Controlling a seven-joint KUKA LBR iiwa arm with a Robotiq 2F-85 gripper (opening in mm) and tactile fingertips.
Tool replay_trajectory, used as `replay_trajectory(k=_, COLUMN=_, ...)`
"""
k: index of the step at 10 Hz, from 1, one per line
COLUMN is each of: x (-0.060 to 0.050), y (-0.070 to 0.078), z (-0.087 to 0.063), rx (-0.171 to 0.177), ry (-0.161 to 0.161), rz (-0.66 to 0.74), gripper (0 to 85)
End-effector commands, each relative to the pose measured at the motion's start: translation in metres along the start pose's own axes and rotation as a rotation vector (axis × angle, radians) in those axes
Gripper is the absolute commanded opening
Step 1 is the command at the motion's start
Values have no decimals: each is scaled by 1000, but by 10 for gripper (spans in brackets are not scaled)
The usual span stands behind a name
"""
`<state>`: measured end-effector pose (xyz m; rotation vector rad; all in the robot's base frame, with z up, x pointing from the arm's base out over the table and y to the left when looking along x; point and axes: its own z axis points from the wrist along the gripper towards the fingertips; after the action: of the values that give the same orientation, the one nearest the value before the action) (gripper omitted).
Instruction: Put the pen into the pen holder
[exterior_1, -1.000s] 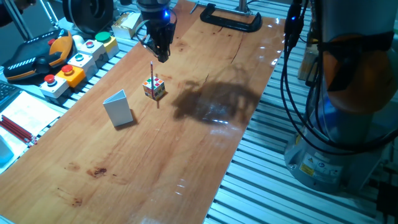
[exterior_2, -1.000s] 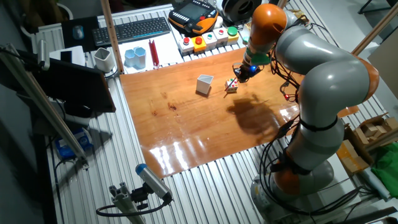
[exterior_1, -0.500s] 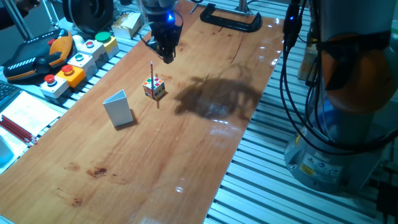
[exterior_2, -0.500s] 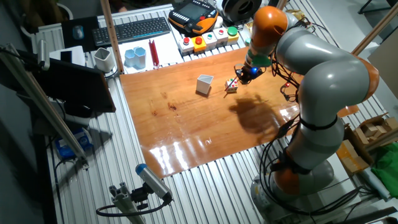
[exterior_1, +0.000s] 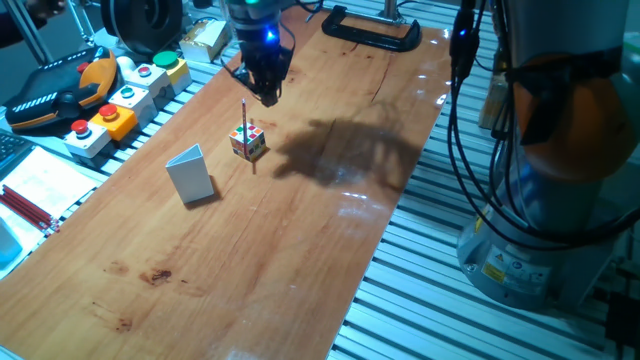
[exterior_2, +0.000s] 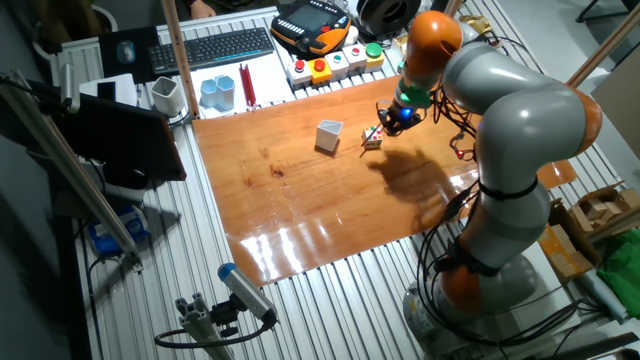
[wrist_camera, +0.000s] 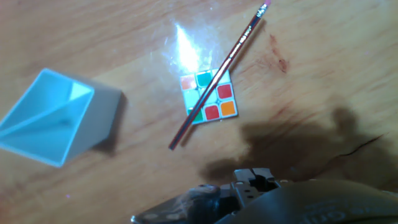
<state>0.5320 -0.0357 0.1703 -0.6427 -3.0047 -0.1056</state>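
The pen (wrist_camera: 217, 74), a thin reddish stick, leans slantwise across the small multicoloured cube (wrist_camera: 208, 96), its lower tip above the wood. It rises above the cube as the pen (exterior_1: 246, 125), and from the other side only a sliver of the pen (exterior_2: 367, 141) shows. The pen holder (exterior_1: 190, 175) is a pale grey box standing left of the cube, its open top showing as the pen holder (wrist_camera: 53, 118) (exterior_2: 329, 136). My gripper (exterior_1: 266, 92) (exterior_2: 394, 115) hangs above the table just beyond the cube. Its fingers taper to one point, holding nothing.
A button box (exterior_1: 125, 95) and an orange-black pendant (exterior_1: 60, 85) sit off the table's left edge. A black clamp (exterior_1: 372, 32) grips the far end. Red rods (exterior_2: 245, 85) and cups lie beyond the table. The arm's base (exterior_1: 540, 200) stands at the right.
My gripper has shifted slightly to the right, closer to the cube's top. The arm's shadow on the wood moved with it. Pen, cube and holder have stayed put.
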Motion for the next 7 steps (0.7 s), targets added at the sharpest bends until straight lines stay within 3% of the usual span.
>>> replay_trajectory(k=1, x=-4, y=2, z=2, rx=-6, ry=2, rz=88, gripper=7)
replay_trajectory(k=4, x=-11, y=8, z=-2, rx=6, ry=22, rz=229, gripper=7)
replay_trajectory(k=6, x=-17, y=2, z=-6, rx=-40, ry=75, rz=308, gripper=7)
replay_trajectory(k=7, x=-18, y=1, z=-7, rx=-41, ry=79, rz=324, gripper=7)
